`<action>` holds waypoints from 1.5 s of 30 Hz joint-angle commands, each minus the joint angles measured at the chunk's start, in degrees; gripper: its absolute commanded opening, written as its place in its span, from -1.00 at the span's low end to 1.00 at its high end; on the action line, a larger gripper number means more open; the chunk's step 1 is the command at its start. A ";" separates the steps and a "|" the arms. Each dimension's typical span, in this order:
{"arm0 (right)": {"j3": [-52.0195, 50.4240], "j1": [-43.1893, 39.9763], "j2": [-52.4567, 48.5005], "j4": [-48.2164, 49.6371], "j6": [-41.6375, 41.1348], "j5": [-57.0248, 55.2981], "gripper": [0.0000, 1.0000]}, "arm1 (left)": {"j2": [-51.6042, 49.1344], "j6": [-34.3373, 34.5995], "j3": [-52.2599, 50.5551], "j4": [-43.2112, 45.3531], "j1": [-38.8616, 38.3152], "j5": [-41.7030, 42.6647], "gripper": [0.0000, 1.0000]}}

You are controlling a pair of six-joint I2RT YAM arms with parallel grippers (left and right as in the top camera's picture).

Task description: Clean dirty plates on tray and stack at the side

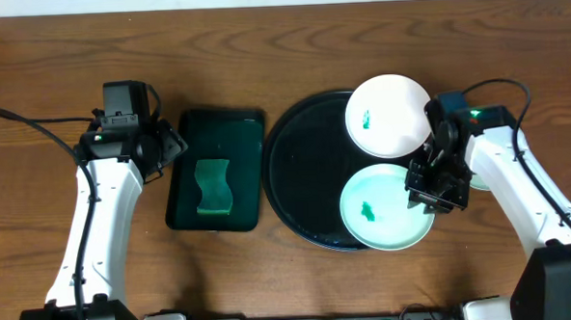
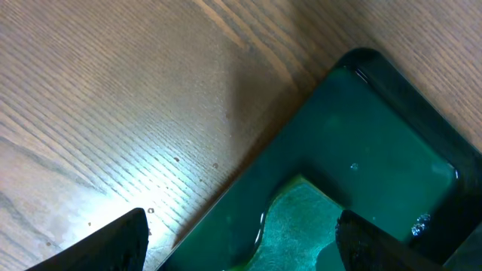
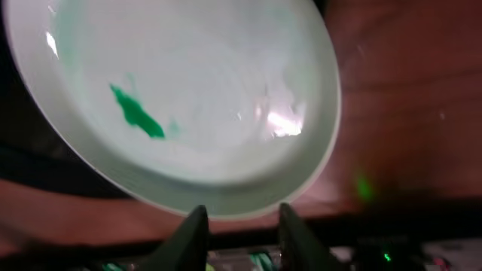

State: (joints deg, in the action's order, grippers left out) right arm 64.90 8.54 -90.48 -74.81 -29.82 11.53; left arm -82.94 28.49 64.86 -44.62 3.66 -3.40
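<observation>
Clearing the tray begins with the mint plate at its near side: pinch the rim firmly and lift level. The right gripper stands narrow at that rim; whether it grips, I cannot tell. The left gripper hangs wide to the left of the sponge. The green smear on the plate needs a wipe.

No word, label, brand mark or number can be read in any view, as the white plate, the mint-green plate, the round black tray and the dark rectangular tray show plain surfaces (the green marks on both plates are smears, not lettering).
</observation>
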 commanded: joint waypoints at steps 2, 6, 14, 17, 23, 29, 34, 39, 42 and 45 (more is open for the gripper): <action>-1.55 0.15 0.26 -1.97 0.04 -0.57 -0.40 | -0.11 0.07 0.83 -0.11 0.17 -0.70 0.60; -5.84 0.15 0.26 -0.87 -3.17 -0.57 -0.40 | -0.11 0.07 0.83 -0.11 0.17 -0.70 0.60; -11.08 0.13 0.24 1.46 -7.02 -0.55 -0.48 | -0.11 0.07 0.83 -0.11 0.17 -0.70 0.60; -11.08 0.13 0.24 0.63 -7.02 -0.76 -0.47 | -0.11 0.07 0.83 -0.11 0.17 -0.70 0.60; -11.15 0.15 0.24 0.90 -12.68 -5.84 -0.51 | -0.11 0.07 0.83 -0.11 0.17 -0.70 0.60; -11.15 0.20 0.24 2.08 -15.56 -8.26 -0.57 | -0.11 0.07 0.83 -0.11 0.17 -0.70 0.60; -11.15 0.20 0.24 3.37 -15.56 -8.28 -0.78 | -0.11 0.07 0.83 -0.11 0.17 -0.70 0.60; -11.23 0.20 0.24 4.83 -15.54 -8.28 -0.73 | -0.11 0.09 0.83 -0.11 0.17 -0.70 0.60; -11.39 0.20 0.24 5.22 -15.54 -8.28 -0.57 | -0.11 0.07 0.83 -0.11 0.17 -0.72 0.60; -11.41 0.20 0.24 5.44 -15.54 -8.28 -0.54 | -0.11 0.07 0.83 -0.11 0.17 -0.70 0.60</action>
State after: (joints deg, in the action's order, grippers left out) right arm 53.91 8.54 -90.48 -69.49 -44.73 4.12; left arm -82.94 28.49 64.86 -44.62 3.66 -3.40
